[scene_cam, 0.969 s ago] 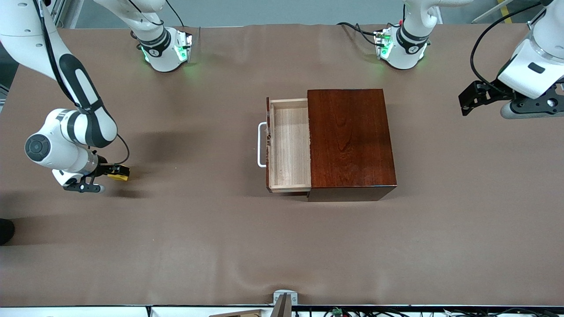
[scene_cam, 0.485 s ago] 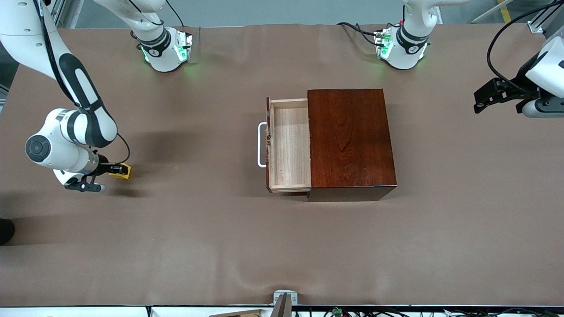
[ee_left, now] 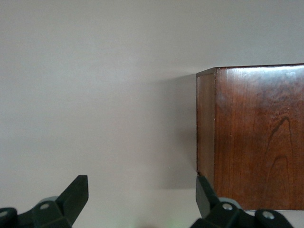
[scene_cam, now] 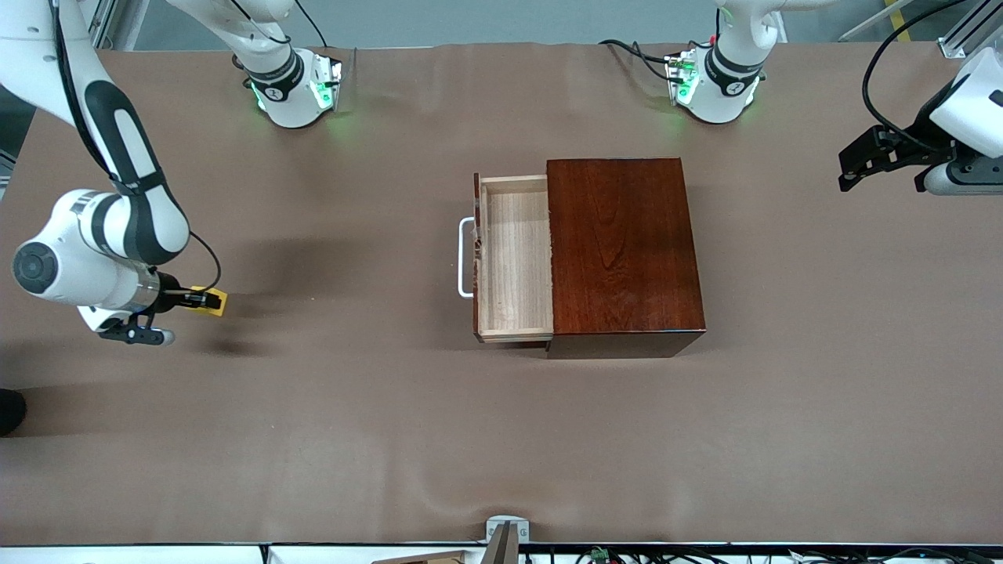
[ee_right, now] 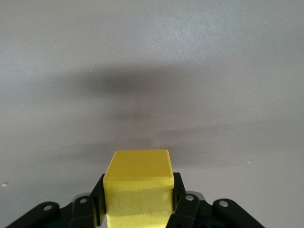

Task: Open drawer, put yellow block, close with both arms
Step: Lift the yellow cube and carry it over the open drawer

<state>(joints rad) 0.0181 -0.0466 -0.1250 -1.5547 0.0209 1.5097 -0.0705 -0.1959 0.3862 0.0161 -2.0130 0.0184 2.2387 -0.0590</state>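
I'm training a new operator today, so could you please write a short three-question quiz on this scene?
1. True or false: the drawer stands open.
2. What do the right gripper fingers hold? A) the white handle B) the yellow block C) nothing
3. Fill in: the left gripper, fingers open, waits near the left arm's end of the ____.

Key:
1. True; its pale tray shows with nothing in it.
2. B; the fingers are shut on the block.
3. Table.
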